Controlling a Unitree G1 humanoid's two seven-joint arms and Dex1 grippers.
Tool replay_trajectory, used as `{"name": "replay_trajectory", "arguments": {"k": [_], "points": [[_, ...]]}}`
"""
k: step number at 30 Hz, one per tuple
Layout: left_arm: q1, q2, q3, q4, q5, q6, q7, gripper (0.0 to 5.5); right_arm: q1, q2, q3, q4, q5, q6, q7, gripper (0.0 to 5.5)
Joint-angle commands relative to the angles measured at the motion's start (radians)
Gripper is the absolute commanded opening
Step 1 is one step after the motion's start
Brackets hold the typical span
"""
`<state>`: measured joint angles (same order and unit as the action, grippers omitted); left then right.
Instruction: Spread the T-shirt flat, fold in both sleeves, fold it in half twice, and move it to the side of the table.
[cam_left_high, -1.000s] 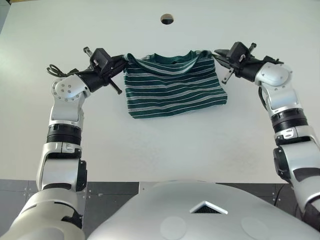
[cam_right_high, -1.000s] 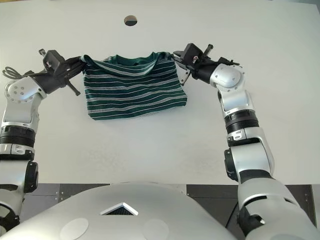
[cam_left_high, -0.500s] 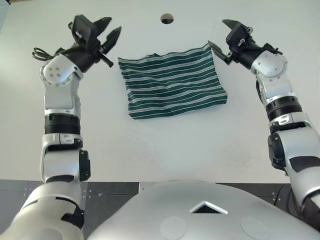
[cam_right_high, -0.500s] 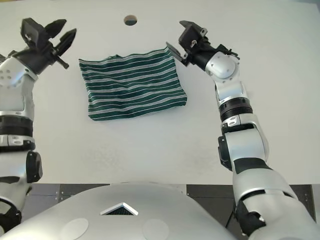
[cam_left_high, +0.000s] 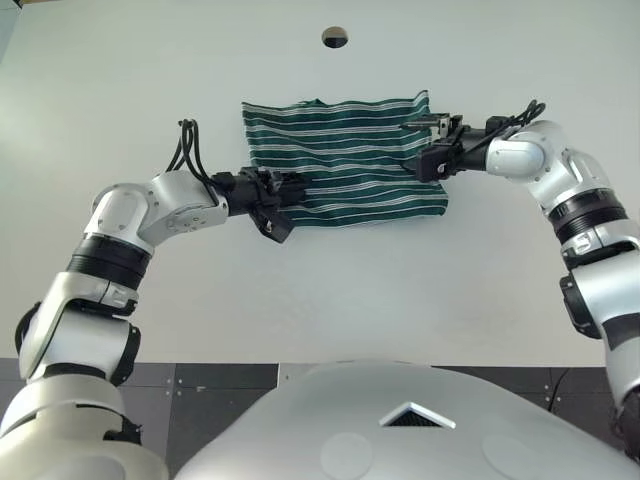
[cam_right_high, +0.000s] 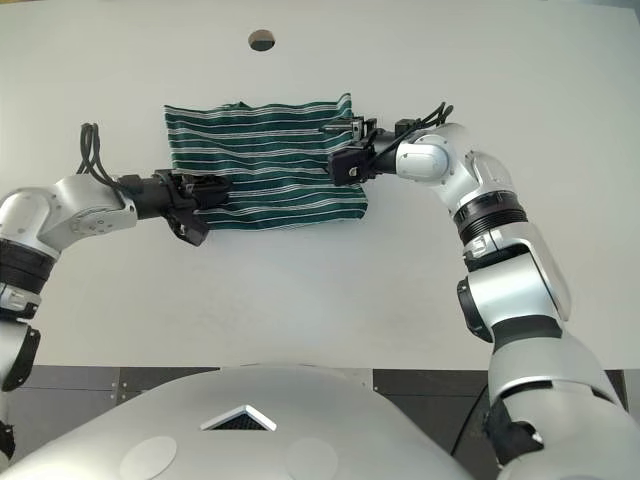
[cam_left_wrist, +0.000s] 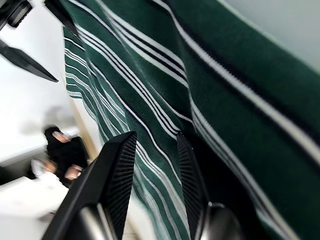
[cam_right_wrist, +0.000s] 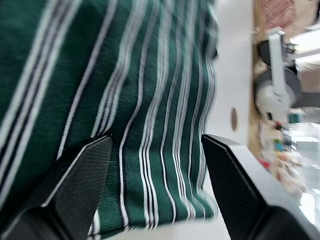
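Claws spread, left gripper (cam_left_high: 284, 204) and right gripper (cam_left_high: 426, 148) are dropping to the T-shirt (cam_left_high: 340, 150) at 8 and 3 o'clock, likely about to turn it.

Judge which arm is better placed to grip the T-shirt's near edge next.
Probably left. The left gripper sits at the T-shirt's near-left corner; the right gripper is farther up its right edge.

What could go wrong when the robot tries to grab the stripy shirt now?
The left end effector sits at the near corner of the folded T-shirt; it might pinch only the top layer, so the fold opens.
The right end effector is over the opposite edge; uneven pulling could wrinkle or skew it.
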<state>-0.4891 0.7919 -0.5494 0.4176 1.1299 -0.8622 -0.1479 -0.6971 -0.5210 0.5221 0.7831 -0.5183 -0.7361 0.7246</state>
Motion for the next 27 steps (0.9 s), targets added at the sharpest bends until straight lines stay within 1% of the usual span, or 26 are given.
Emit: {"name": "replay_trajectory", "arguments": {"k": [1, 2, 4, 8, 11, 14, 15, 17, 19, 20, 22, 23, 24, 25, 26, 27], "points": [[-0.251, -0.017, -0.285, 0.132, 0.421, 0.026, 0.356, 1.52, 0.194, -0.104, 0.136, -0.384, 0.272, 0.187, 0.503, 3.29], [-0.296, -0.043, -0.325, 0.138, 0.465, 0.031, 0.419, 1.52, 0.236, -0.106, 0.156, -0.484, 0.349, 0.240, 0.554, 3.29], [-0.355, -0.082, -0.380, 0.139, 0.513, 0.037, 0.511, 1.52, 0.280, -0.075, 0.168, -0.584, 0.419, 0.288, 0.561, 3.29], [-0.461, -0.139, -0.498, 0.245, 0.611, 0.093, 0.682, 1.52, 0.294, 0.029, 0.151, -0.602, 0.438, 0.330, 0.487, 3.29], [-0.508, -0.186, -0.583, 0.322, 0.658, 0.139, 0.786, 1.52, 0.301, 0.061, 0.138, -0.589, 0.432, 0.334, 0.451, 3.29], [-0.530, -0.185, -0.605, 0.320, 0.639, 0.157, 0.834, 1.52, 0.304, 0.059, 0.107, -0.595, 0.453, 0.329, 0.434, 3.29], [-0.540, -0.167, -0.591, 0.307, 0.616, 0.154, 0.834, 1.52, 0.305, 0.053, 0.086, -0.604, 0.478, 0.338, 0.436, 3.29], [-0.561, -0.108, -0.522, 0.271, 0.531, 0.121, 0.834, 1.52, 0.326, 0.031, 0.028, -0.669, 0.599, 0.420, 0.479, 3.29], [-0.563, -0.045, -0.424, 0.204, 0.393, 0.066, 0.834, 1.52, 0.354, 0.000, -0.034, -0.787, 0.790, 0.574, 0.540, 3.29], [-0.558, -0.020, -0.352, 0.164, 0.275, 0.021, 0.804, 1.52, 0.362, -0.018, -0.073, -0.844, 0.894, 0.663, 0.558, 3.29], [-0.529, 0.024, -0.227, 0.097, 0.013, -0.050, 0.680, 1.52, 0.364, -0.049, -0.156, -0.895, 1.026, 0.779, 0.570, 3.29], [-0.467, 0.061, -0.189, 0.045, -0.167, -0.071, 0.590, 1.52, 0.365, -0.072, -0.203, -0.880, 1.043, 0.792, 0.571, 3.29], [-0.392, 0.104, -0.173, -0.008, -0.315, -0.078, 0.510, 1.52, 0.368, -0.094, -0.238, -0.856, 1.038, 0.783, 0.574, 3.29], [-0.286, 0.182, -0.178, -0.082, -0.466, -0.077, 0.434, 1.52, 0.381, -0.125, -0.276, -0.821, 1.023, 0.765, 0.575, 3.29], [-0.168, 0.288, -0.221, -0.137, -0.631, -0.082, 0.352, 1.52, 0.406, -0.165, -0.313, -0.778, 0.993, 0.726, 0.576, 3.29], [-0.088, 0.358, -0.245, -0.174, -0.738, -0.079, 0.288, 1.52, 0.424, -0.190, -0.335, -0.753, 0.972, 0.701, 0.578, 3.29]]}}
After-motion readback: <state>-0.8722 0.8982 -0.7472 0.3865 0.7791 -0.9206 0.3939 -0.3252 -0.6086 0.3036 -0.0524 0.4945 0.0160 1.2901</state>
